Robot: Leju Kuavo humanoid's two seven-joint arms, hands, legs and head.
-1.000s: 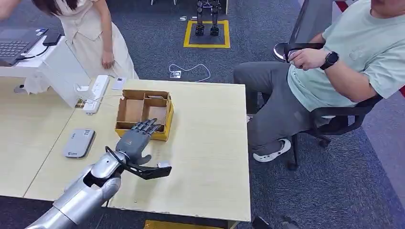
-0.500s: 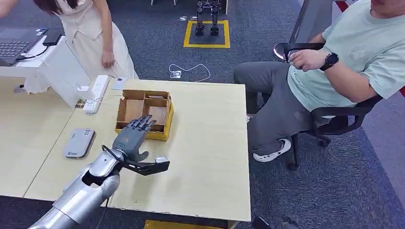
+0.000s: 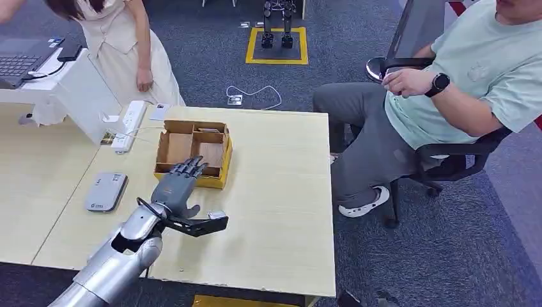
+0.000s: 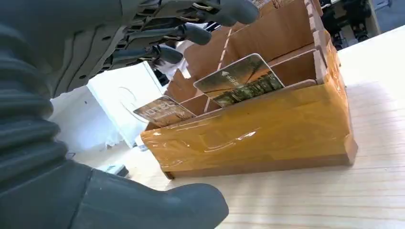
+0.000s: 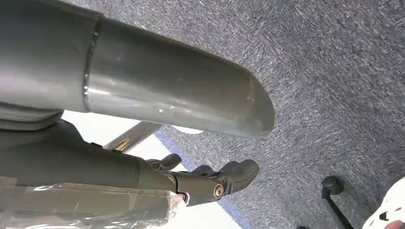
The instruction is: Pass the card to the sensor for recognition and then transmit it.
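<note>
Left hand (image 3: pixel 176 187) is seen in the head view over the light wooden surface (image 3: pixel 281 211), palm down, with its fingers (image 3: pixel 192 167) stretched toward 12 o'clock and their tips just at the near wall of the cardboard box (image 3: pixel 193 152). Nothing is held by it; the fingers are straight and side by side and the thumb is set out to the side. In the left wrist view the dark fingers (image 4: pixel 191 33) are seen above the taped yellow front wall of the box, apart from the cards.

Two cards are shown in the box's near compartments in the wrist view: one card (image 4: pixel 239 80) leans upright against a divider, and a second card (image 4: pixel 165 109) is tilted in the compartment beside it.

A grey flat sensor (image 3: pixel 105 191) lies on the surface at 9 o'clock from the left hand, well apart from the box. A white power strip (image 3: pixel 129 125) lies at 10 o'clock from the box.

The right hand (image 5: pixel 210 181) is seen in the right wrist view hanging over grey carpet, its fingers held out nearly straight with nothing in them.

A person in a pale dress (image 3: pixel 128 51) stands at 11 o'clock beyond the surface, and a seated person in a green shirt (image 3: pixel 473 70) is at 2 o'clock.
</note>
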